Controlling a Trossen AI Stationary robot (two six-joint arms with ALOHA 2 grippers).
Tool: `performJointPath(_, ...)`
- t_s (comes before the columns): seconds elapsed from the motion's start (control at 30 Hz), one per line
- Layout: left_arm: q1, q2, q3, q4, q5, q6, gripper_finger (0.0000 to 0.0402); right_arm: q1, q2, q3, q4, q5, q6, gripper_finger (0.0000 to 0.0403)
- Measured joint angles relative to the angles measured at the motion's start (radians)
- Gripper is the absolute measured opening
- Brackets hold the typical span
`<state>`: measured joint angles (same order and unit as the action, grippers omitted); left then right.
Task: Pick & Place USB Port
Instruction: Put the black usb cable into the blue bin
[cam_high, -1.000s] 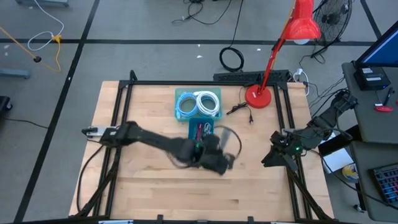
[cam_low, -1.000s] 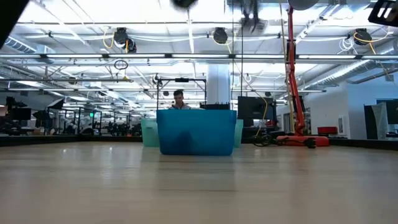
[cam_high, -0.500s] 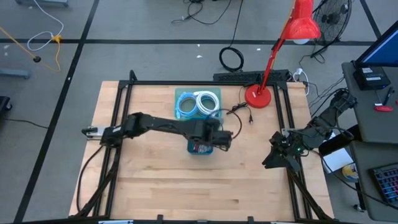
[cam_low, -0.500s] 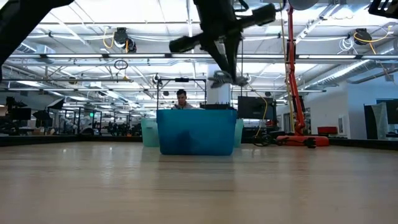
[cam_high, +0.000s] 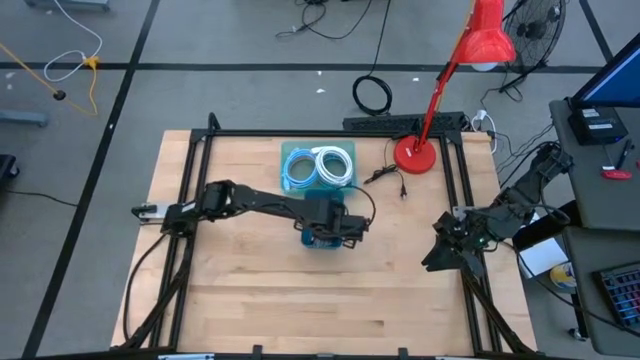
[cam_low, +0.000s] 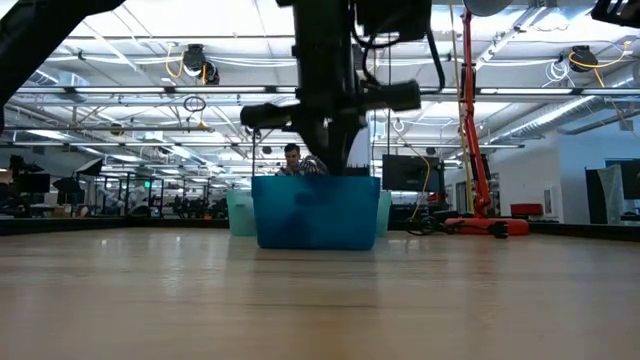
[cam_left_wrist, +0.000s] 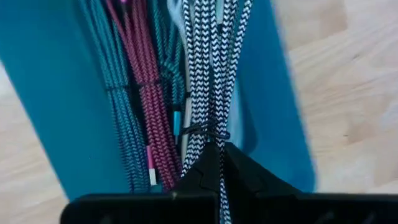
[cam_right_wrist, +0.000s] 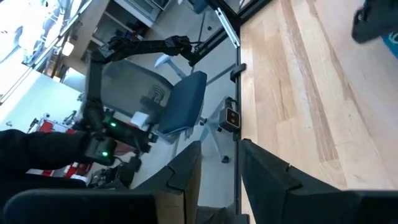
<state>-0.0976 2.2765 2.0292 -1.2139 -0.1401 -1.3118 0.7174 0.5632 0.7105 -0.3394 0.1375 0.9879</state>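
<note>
My left gripper (cam_high: 326, 226) hangs over a blue bin (cam_high: 320, 240) at the table's middle and is shut on a black-and-white braided cable bundle (cam_left_wrist: 208, 62). In the low view the gripper (cam_low: 325, 160) reaches down to the bin's rim (cam_low: 316, 180). Teal cables (cam_left_wrist: 118, 93) and magenta cables (cam_left_wrist: 146, 93) lie inside the bin. My right gripper (cam_high: 440, 250) waits open and empty at the table's right edge; its wrist view (cam_right_wrist: 219, 168) shows nothing between the fingers. My left gripper pinches the black-and-white bundle between its two fingers, just behind its thin black tie (cam_left_wrist: 205, 132). The fingers point down from above and lie along the strands. The bundle hangs below the fingers, running down into the bin beside the magenta cables.
A second teal bin (cam_high: 318, 167) with coiled white and blue cables stands just beyond the blue bin. A red lamp base (cam_high: 413, 155) and a loose black cable (cam_high: 385, 178) sit at the far right. A black frame (cam_high: 200, 150) rims the table. Bare wood lies near and left.
My left gripper has carried the black-and-white cable from the near right of the blue bin toward the far edge and left, over the bin. It has then gone down until the bundle hangs into the bin. It has stayed shut on the cable.
</note>
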Motion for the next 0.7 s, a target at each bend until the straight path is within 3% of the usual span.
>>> performJointPath(0.13, 0.000, 0.000, -0.055, 0.046, 0.023, -0.013, 0.0000, 0.000, 0.000, 0.000, 0.020, -0.002, -0.005, 0.0100)
performJointPath(0.57, 0.054, 0.000, -0.059, 0.122, -0.007, 0.005, 0.0000, 0.000, 0.000, 0.000, 0.024, -0.002, -0.013, 0.0100)
performJointPath(0.7, 0.067, 0.000, -0.059, 0.122, 0.008, 0.018, 0.0022, 0.000, 0.000, 0.000, 0.021, -0.003, -0.017, 0.0100)
